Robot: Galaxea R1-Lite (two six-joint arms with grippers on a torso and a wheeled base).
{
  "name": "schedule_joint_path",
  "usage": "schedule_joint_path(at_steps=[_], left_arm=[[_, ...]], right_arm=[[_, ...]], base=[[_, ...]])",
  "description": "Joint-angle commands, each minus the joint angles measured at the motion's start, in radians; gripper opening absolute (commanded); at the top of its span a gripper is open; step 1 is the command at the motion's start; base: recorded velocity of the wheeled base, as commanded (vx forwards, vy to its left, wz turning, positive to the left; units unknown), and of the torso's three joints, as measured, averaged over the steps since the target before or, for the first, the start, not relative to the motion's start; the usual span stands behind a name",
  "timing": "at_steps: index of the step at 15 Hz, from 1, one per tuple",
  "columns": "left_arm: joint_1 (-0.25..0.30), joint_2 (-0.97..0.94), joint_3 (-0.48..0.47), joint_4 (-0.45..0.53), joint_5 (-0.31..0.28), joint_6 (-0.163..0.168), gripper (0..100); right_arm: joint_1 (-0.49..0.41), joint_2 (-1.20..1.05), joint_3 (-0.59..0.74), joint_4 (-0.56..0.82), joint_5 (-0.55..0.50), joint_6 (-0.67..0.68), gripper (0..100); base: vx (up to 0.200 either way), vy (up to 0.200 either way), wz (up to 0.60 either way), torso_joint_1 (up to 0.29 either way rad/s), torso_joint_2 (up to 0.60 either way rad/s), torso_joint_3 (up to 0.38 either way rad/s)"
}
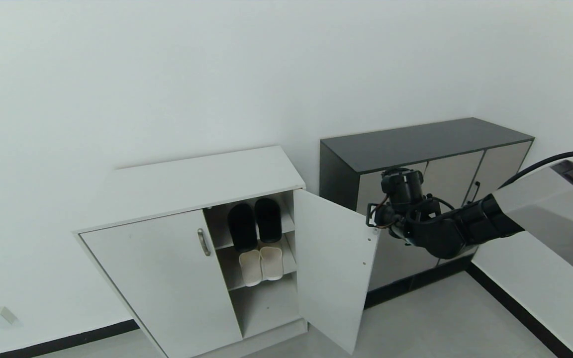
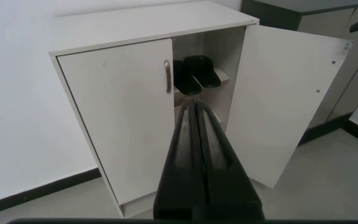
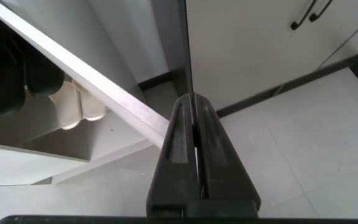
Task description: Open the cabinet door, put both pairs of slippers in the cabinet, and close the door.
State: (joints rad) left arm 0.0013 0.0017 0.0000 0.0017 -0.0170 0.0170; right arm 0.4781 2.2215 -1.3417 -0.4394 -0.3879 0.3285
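Observation:
The white cabinet [image 1: 202, 179] has its left door [image 1: 167, 283] shut and its right door [image 1: 334, 268] swung open. A black pair of slippers [image 1: 255, 223] lies on the top shelf, and a white pair [image 1: 261, 263] lies on the shelf below. My right gripper [image 1: 372, 219] is shut and sits against the top outer corner of the open door. In the right wrist view the right gripper [image 3: 193, 98] is just past the door's top edge [image 3: 92, 74]. My left gripper [image 2: 195, 106] is shut and empty, held back from the cabinet front and facing the black slippers [image 2: 197, 71].
A dark cabinet [image 1: 426, 144] with grey doors stands against the wall just right of the open door. A white wall [image 1: 540, 278] runs along the right side. Bare grey floor [image 1: 430, 328] lies in front of both cabinets.

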Motion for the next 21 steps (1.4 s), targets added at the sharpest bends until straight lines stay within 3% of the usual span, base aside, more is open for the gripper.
schedule_joint_path(at_steps=[1,10,16,21], left_arm=[[0.0,0.0,0.0,0.0,0.0,0.0,0],[0.0,0.0,0.0,0.0,0.0,-0.002,0],[0.0,0.0,0.0,0.0,0.0,-0.002,0],[0.0,0.0,0.0,0.0,0.0,-0.002,0]], right_arm=[[0.002,0.026,-0.005,-0.001,0.0,0.0,0],[0.034,0.032,0.004,0.001,-0.005,0.0,0],[0.192,-0.026,0.061,-0.047,-0.106,0.004,0],[0.264,-0.098,0.141,-0.062,-0.088,0.003,0]], base=[[0.0,0.0,0.0,0.0,0.0,0.0],[0.0,0.0,0.0,0.0,0.0,0.0],[0.0,0.0,0.0,0.0,0.0,0.0],[0.0,0.0,0.0,0.0,0.0,0.0]])
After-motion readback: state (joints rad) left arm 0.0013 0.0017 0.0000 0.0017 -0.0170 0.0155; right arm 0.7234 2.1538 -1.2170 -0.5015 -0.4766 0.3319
